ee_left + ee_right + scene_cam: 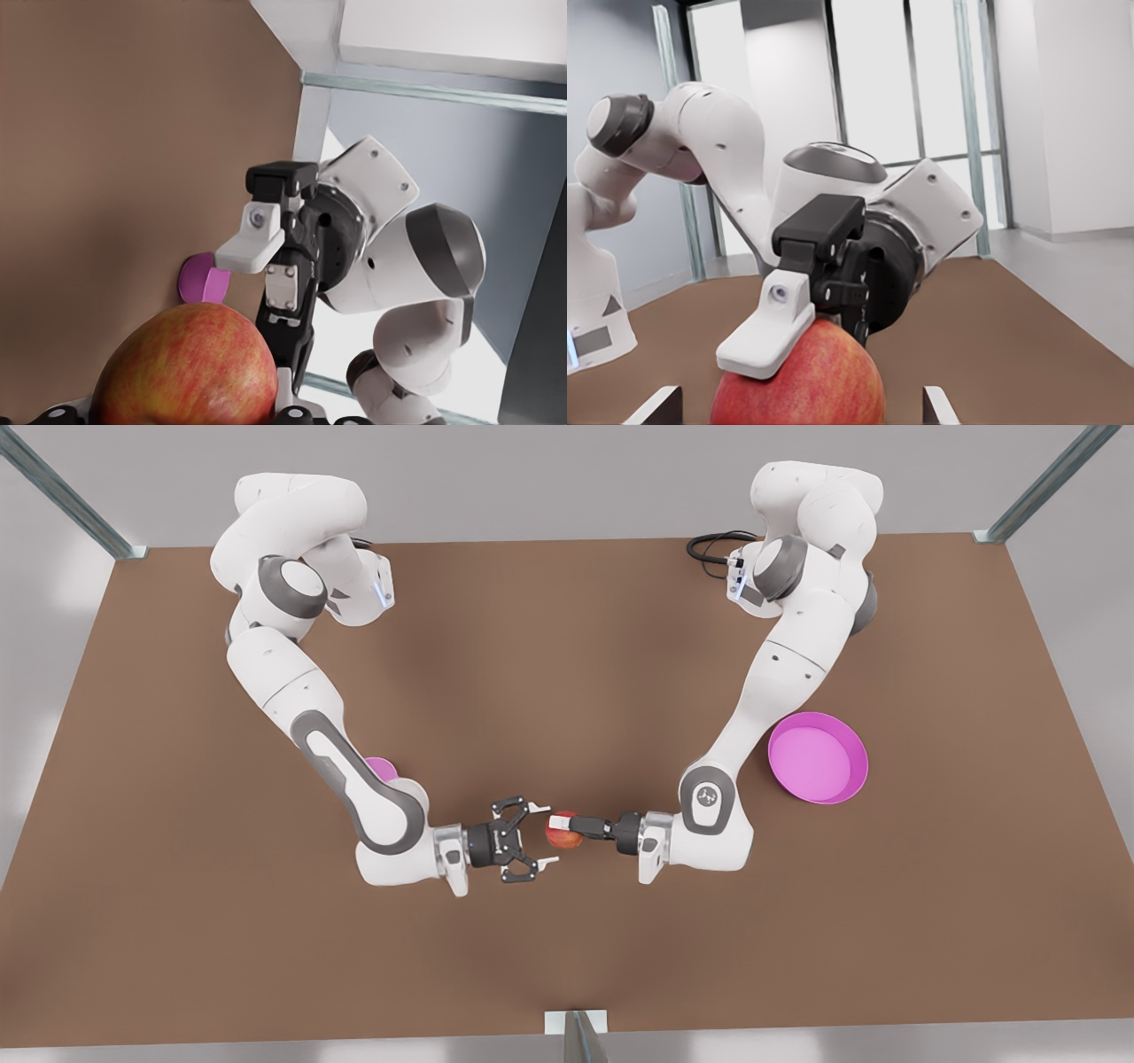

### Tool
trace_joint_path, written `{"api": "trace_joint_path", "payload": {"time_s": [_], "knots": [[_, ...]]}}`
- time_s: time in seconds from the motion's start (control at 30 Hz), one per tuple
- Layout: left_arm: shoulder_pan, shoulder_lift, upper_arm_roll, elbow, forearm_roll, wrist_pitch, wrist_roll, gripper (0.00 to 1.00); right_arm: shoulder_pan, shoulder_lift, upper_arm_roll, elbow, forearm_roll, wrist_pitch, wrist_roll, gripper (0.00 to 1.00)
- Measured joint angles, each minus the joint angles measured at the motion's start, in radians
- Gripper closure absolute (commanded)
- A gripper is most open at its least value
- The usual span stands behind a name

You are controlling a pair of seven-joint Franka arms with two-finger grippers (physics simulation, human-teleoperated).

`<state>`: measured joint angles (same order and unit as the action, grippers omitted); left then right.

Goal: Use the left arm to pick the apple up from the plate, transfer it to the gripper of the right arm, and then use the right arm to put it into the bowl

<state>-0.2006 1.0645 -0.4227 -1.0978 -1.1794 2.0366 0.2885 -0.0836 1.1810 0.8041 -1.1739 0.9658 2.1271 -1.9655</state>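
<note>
1. Apple (563, 835): held off the table, between both grippers.
2. Front view's left of the apple: right gripper (544, 834), fingers spread wide, pointed straight at it, just short.
3. Front view's right of the apple: left gripper (567, 825), clamped on it.
4. Likely next: close in rightward onto the apple.

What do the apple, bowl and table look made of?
Apple: waxy fruit skin, mottled red-yellow, slight sheen; held in left end effector, right end effector open beside it. Bowl: probably plastic, uniform matte pink, thin wall. Table: matte brown, no grain; perhaps laminate or painted board.
</note>
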Motion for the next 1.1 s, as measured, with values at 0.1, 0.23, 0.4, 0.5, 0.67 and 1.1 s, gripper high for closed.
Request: {"api": "trace_joint_path", "payload": {"time_s": [0.1,0.23,0.4,0.5,0.67,1.1], "knots": [[0.000,0.001,0.000,0.000,0.000,0.003,0.000,0.24,0.002,0.000,0.001,-0.006,0.001,0.001,-0.023,0.00],[-0.002,0.003,0.000,-0.001,0.000,0.006,0.000,0.24,0.006,0.000,0.007,-0.007,0.003,0.003,-0.049,0.00],[-0.006,0.002,-0.001,-0.001,0.000,0.011,-0.001,0.24,0.023,0.005,0.008,-0.006,0.013,0.020,-0.074,0.00],[-0.008,0.002,-0.002,-0.001,0.000,0.012,-0.001,0.24,0.026,0.008,0.008,-0.006,0.016,0.031,-0.086,0.00],[-0.009,0.003,-0.002,-0.001,0.000,0.013,-0.002,0.24,0.034,0.018,0.008,-0.004,0.017,0.049,-0.103,0.00],[-0.014,0.003,-0.001,-0.001,0.000,0.019,-0.002,0.16,0.039,0.029,0.008,-0.003,0.014,0.065,-0.127,0.25]]}}
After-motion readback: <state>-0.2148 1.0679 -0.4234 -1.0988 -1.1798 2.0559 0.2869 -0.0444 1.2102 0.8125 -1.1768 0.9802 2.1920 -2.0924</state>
